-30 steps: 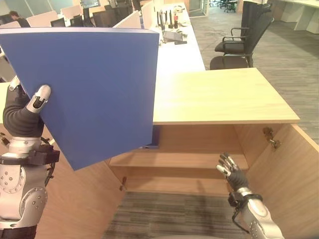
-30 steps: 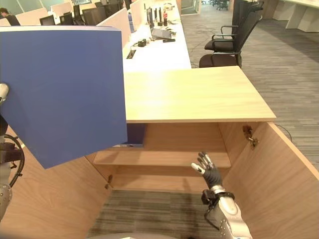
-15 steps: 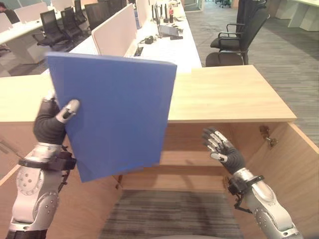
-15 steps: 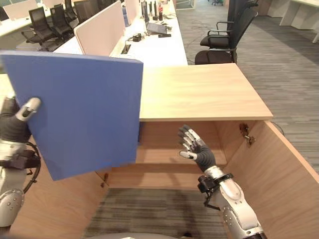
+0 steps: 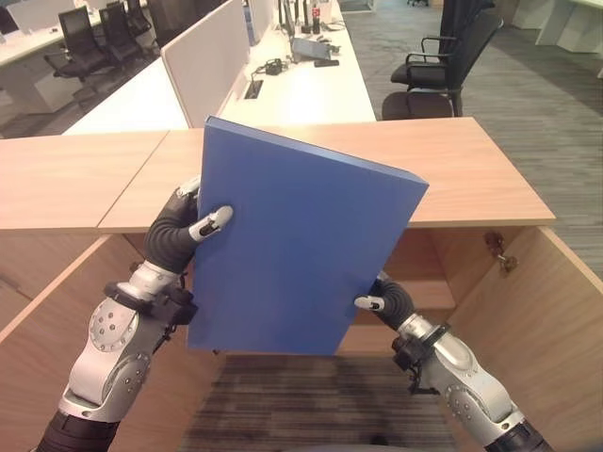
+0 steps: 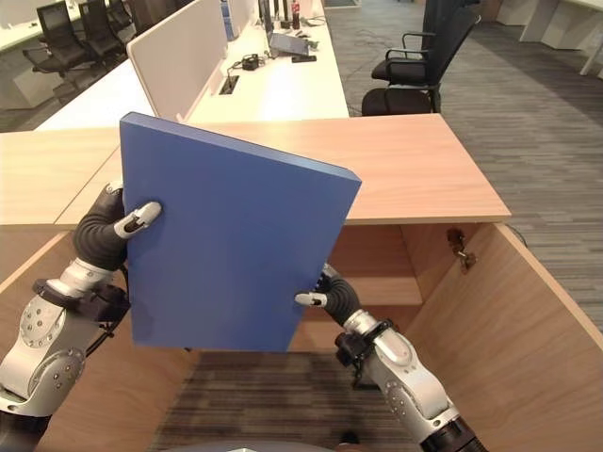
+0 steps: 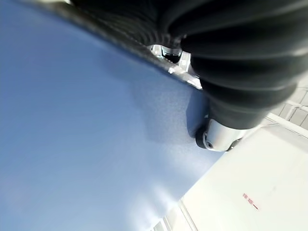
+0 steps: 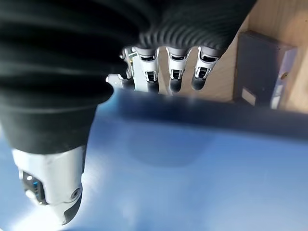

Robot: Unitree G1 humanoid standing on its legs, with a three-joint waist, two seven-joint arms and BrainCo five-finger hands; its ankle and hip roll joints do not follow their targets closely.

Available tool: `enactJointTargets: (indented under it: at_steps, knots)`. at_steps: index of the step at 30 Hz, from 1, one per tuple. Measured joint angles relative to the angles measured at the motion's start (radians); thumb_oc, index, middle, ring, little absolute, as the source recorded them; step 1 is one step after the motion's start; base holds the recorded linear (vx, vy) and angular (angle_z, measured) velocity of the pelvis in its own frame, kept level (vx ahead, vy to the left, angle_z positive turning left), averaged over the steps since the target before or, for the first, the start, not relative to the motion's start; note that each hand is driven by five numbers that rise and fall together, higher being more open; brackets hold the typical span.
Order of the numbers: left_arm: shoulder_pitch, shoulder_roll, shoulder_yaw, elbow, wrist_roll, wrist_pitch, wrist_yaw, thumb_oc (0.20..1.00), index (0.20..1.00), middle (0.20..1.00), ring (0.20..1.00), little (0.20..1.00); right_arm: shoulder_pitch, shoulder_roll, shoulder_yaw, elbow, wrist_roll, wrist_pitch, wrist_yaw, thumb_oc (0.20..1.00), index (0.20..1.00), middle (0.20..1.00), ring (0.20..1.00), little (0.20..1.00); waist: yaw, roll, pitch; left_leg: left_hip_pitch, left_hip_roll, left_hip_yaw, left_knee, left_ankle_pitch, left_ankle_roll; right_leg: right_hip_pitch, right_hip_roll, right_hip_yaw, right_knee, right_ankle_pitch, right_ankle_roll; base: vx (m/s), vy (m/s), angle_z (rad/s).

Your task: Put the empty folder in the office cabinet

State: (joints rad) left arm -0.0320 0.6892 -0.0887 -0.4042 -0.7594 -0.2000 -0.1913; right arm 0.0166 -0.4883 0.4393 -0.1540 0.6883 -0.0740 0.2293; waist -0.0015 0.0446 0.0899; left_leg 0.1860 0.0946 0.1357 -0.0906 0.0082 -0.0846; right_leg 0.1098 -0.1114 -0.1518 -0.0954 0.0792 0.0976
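At centre I now have both hands on the blue folder (image 5: 301, 254) — left hand (image 5: 184, 231) pinching at 9 o'clock, right hand (image 5: 382, 299) still open at 4 o'clock — ready for the open cabinet (image 5: 471, 184).

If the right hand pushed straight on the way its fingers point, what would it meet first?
Probably the cabinet's wooden back wall: the right hand is open at the blue folder, fingers aimed into the open cabinet. A dark box sits just beside that line; depth is unclear.

Left hand (image 5: 184, 231) clamped and right hand (image 5: 382, 299) open (thumbs forward).
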Motion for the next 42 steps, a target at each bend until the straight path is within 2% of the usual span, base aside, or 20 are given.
enactJointTargets:
  at_steps: [4,8,9,10,21,30,31,32,33,34,36,38,40,42]
  knots:
    - [-0.071,0.024,-0.028,0.012,0.0,0.001,0.006,0.2,0.2,0.2,0.2,0.2,-0.041,-0.011,0.019,0.001,0.039,0.001,-0.013,1.0,1.0,1.0,1.0,1.0,-0.018,0.002,0.002,0.001,0.0,0.002,0.0,0.0,0.0,0.0,0.0,0.001,0.0,0.0,0.0,0.0,0.0,0.0]
    - [-0.096,0.042,-0.03,0.02,-0.01,0.002,0.007,0.2,0.2,0.2,0.2,0.2,-0.065,-0.023,0.031,0.001,0.041,0.001,-0.026,1.0,1.0,1.0,1.0,1.0,-0.018,0.006,0.004,0.0,0.0,0.005,0.0,0.0,0.0,-0.004,0.001,0.004,0.0,0.0,0.0,0.0,-0.004,-0.01]
    - [-0.096,0.052,-0.032,0.021,-0.021,0.003,0.007,0.2,0.2,0.2,0.2,0.2,-0.068,-0.023,0.037,0.001,0.069,0.001,-0.032,0.661,0.661,0.661,0.661,0.661,-0.018,0.009,0.006,0.0,0.0,0.006,0.0,0.0,0.0,-0.004,0.0,0.004,0.0,0.0,0.0,0.0,0.0,0.0]
    - [-0.096,0.056,-0.032,0.021,-0.022,0.003,0.007,0.2,0.2,0.2,0.2,0.2,-0.069,-0.023,0.039,0.001,0.077,0.001,-0.033,0.2,0.2,0.2,0.2,0.2,-0.018,0.011,0.007,0.0,0.0,0.006,0.0,0.0,0.0,-0.004,0.0,0.005,0.0,0.0,0.0,0.0,0.0,0.0]
    - [-0.088,0.049,-0.031,0.046,-0.06,0.017,0.006,0.2,0.2,0.2,0.2,0.2,-0.069,-0.024,0.038,0.004,0.117,0.001,-0.031,0.2,0.2,0.2,0.2,0.2,-0.018,0.02,0.014,0.001,0.0,0.007,0.0,0.0,0.0,-0.003,0.001,0.006,0.0,0.001,0.0,0.0,0.0,0.0]
    - [-0.037,0.002,-0.013,0.048,-0.059,0.021,0.005,0.2,0.2,0.2,0.2,0.2,-0.067,-0.032,0.035,0.004,0.115,0.017,-0.027,0.2,0.2,0.2,0.2,0.2,-0.017,0.018,0.015,0.001,0.0,0.007,0.0,0.0,0.0,-0.002,0.001,0.005,0.001,0.001,0.0,0.0,0.0,0.0]
    - [-0.031,-0.011,-0.006,0.048,-0.056,0.022,0.003,0.41,0.41,0.41,0.41,0.41,-0.067,-0.033,0.034,0.004,0.115,0.019,-0.024,0.2,0.2,0.2,0.2,0.2,-0.015,0.017,0.015,0.001,0.0,0.007,0.0,0.0,0.0,-0.002,0.001,0.005,0.001,0.001,0.0,0.0,0.0,0.0]
    - [-0.003,-0.029,0.012,0.048,-0.05,0.023,-0.004,0.925,0.925,0.925,0.925,0.925,-0.067,-0.033,0.032,0.003,0.11,0.022,-0.021,0.2,0.2,0.2,0.2,0.2,-0.016,0.016,0.015,0.001,0.0,0.007,0.0,0.0,0.0,-0.002,0.001,0.005,0.001,0.001,0.0,0.0,0.0,0.0]
    - [0.01,-0.031,0.015,0.048,-0.039,0.023,-0.005,1.0,1.0,1.0,1.0,1.0,-0.067,-0.042,0.03,0.003,0.106,0.022,-0.018,0.2,0.2,0.2,0.2,0.2,-0.013,0.013,0.016,0.001,0.0,0.006,0.0,0.0,0.0,-0.002,0.001,0.004,0.001,0.001,0.0,0.0,0.0,0.0]
    - [0.02,-0.038,0.031,0.049,-0.015,0.02,0.002,1.0,1.0,1.0,1.0,1.0,-0.067,-0.044,0.029,0.003,0.104,0.023,-0.009,0.2,0.2,0.2,0.2,0.2,-0.008,0.011,0.014,-0.001,0.0,0.006,0.0,0.0,0.0,-0.001,0.001,0.004,0.001,0.001,0.0,0.0,0.0,0.0]
    - [0.082,-0.081,0.135,0.069,0.033,0.017,0.021,1.0,1.0,1.0,1.0,1.0,-0.039,-0.056,-0.022,0.003,0.064,0.03,0.016,0.2,0.2,0.2,0.2,0.2,-0.008,0.009,0.015,-0.003,0.0,0.005,0.0,0.0,0.0,-0.001,0.0,0.003,0.0,0.0,0.0,0.0,0.0,0.0]
    - [0.171,-0.084,0.254,0.126,0.083,0.006,0.035,1.0,1.0,1.0,1.0,1.0,0.055,-0.129,-0.131,0.008,-0.023,0.039,0.031,0.2,0.2,0.2,0.2,0.2,0.01,0.009,0.015,-0.006,0.0,0.0,0.0,-0.001,0.001,-0.002,0.0,0.0,0.002,0.0,0.0,0.01,0.007,0.06]
    - [0.269,-0.096,0.357,0.139,0.103,0.003,0.043,1.0,1.0,1.0,1.0,1.0,0.141,-0.167,-0.209,0.032,-0.088,0.04,0.037,0.2,0.2,0.2,0.2,0.2,0.013,0.004,0.018,-0.006,0.001,-0.007,0.0,-0.001,0.001,-0.002,0.0,-0.007,0.0,0.0,0.0,0.01,0.012,0.09]
    - [0.326,-0.108,0.396,0.177,0.117,-0.004,0.04,1.0,1.0,1.0,1.0,1.0,0.174,-0.168,-0.241,0.082,-0.183,0.042,0.038,0.2,0.2,0.2,0.2,0.2,0.023,0.004,0.019,-0.016,0.0,-0.009,-0.002,-0.001,0.002,-0.002,-0.001,-0.011,0.001,-0.002,0.002,0.02,0.011,0.04]
